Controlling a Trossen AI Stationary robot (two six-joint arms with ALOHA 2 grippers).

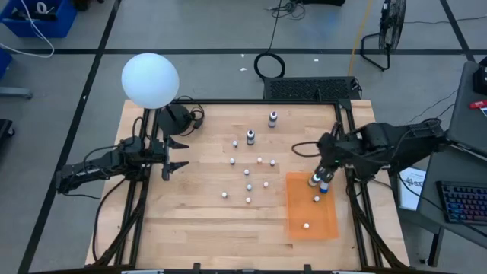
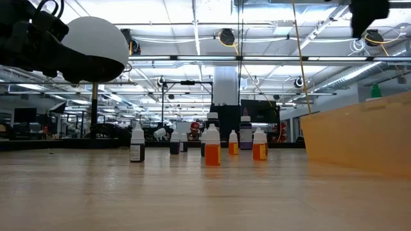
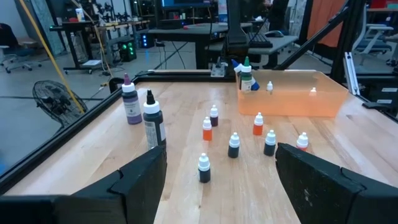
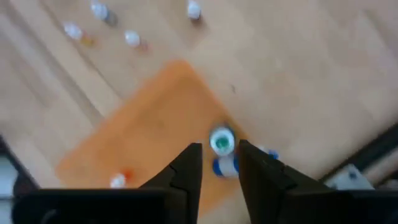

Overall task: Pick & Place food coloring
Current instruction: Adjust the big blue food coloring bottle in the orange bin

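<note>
Right gripper hovers empty, jaws narrow, above green-top bottle at tray upper edge; I'd fear clipping it over.

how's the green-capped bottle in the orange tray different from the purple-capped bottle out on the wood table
The green-capped bottle stands inside the translucent orange tray, beside a blue-capped one; the purple-capped bottle stands on bare wood near the table's far edge. The green-capped one sits right under the right gripper; a black-capped bottle is near the purple-capped one. Caps differ: green versus purple. Both stand upright.
</note>
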